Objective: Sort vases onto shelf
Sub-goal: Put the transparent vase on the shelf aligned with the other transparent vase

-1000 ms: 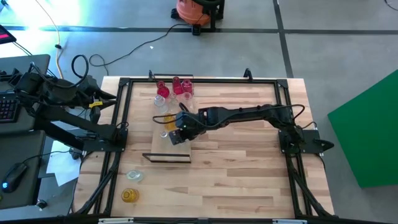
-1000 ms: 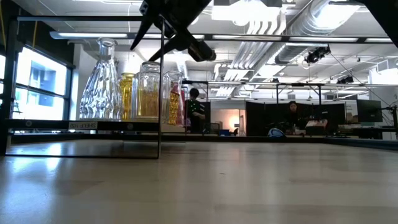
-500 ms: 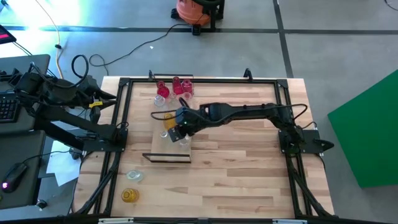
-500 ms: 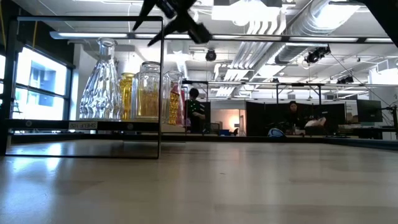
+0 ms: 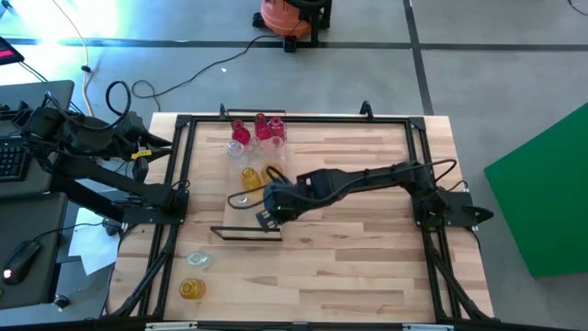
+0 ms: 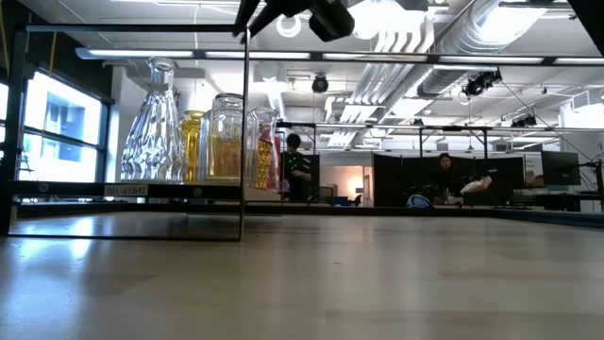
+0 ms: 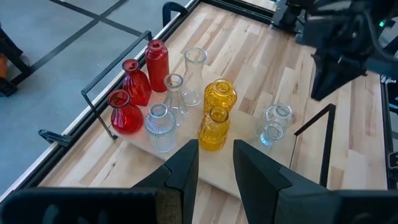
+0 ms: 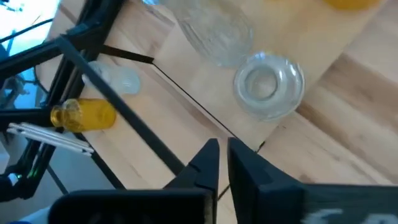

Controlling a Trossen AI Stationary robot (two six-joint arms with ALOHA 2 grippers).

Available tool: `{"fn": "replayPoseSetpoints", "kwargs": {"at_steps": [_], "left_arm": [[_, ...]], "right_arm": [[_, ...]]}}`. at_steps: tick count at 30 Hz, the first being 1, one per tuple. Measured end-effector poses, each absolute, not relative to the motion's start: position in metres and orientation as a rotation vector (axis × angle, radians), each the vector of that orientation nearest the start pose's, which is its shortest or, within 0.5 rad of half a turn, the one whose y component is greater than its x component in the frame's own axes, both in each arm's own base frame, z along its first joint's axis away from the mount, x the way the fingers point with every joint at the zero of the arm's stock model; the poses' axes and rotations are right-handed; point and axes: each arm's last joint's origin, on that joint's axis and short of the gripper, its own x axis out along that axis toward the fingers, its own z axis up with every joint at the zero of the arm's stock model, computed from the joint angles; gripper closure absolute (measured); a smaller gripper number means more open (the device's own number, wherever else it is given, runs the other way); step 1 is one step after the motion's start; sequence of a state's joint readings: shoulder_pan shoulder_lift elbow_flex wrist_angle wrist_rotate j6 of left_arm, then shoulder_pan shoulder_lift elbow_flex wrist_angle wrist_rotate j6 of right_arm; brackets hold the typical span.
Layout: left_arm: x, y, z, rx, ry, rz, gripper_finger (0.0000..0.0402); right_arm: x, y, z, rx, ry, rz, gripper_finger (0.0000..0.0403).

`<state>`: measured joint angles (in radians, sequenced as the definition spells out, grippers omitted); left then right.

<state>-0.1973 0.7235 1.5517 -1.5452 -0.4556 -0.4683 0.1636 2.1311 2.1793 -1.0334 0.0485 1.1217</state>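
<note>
The shelf (image 5: 241, 213), a light-wood board in a black frame, lies left of the table's middle. On it stand red vases (image 7: 126, 112), clear vases (image 7: 160, 126) and two amber-yellow vases (image 7: 213, 129). Two more clear vases stand upright side by side near the shelf's front edge. My right gripper (image 8: 217, 163) hovers above and beside one of these vases, shut and holding nothing. Off the shelf, near the table's left front, lie a yellow vase (image 5: 190, 288) and a clear vase (image 5: 197, 260). My left gripper (image 7: 215, 163) waits off the table's left side, open and holding nothing.
The black table frame (image 5: 180, 156) runs round the tabletop, and the shelf's thin black frame (image 6: 245, 132) stands upright at its front end. Bare wooden tabletop (image 5: 367, 257) stretches to the right of and in front of the shelf. People show in the room beyond the table (image 6: 295, 165).
My right gripper has risen from a clear vase on the shelf and drawn toward the table's near edge. Its fingers, spread wide before, have come together. The clear vase stays upright on the shelf.
</note>
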Motion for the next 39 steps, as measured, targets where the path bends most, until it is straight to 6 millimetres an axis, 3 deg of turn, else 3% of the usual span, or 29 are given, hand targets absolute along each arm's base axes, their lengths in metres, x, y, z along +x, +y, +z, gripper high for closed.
{"fn": "replayPoseSetpoints", "kwargs": {"at_steps": [21, 39], "left_arm": [[0.016, 0.010, 0.438, -0.217, 0.604, 0.400, 0.0312], [0.016, 0.010, 0.438, -0.216, 0.605, 0.399, 0.0312]], "right_arm": [[0.466, 0.080, 0.277, 0.952, 0.971, -0.441, 0.0403], [0.473, 0.075, 0.257, 0.942, 1.019, -0.477, 0.0403]]}}
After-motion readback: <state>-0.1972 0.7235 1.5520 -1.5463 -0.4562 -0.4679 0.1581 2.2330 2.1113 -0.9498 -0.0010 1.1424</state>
